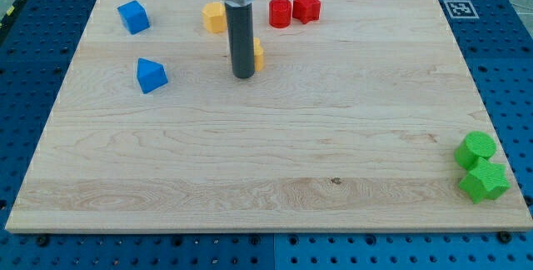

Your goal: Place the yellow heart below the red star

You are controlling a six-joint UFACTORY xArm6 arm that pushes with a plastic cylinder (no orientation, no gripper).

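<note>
- Near the view's top, my tip [243,76] of the dark rod rests on the pale wooden board [275,162], touching a small yellow heart block [258,54] mostly hidden behind it.
- Up-right, well apart, sits the red star block [306,7], touching a red cylinder block [280,12].
- Left of that pair, a yellow hexagonal block [214,17] stands.
</note>
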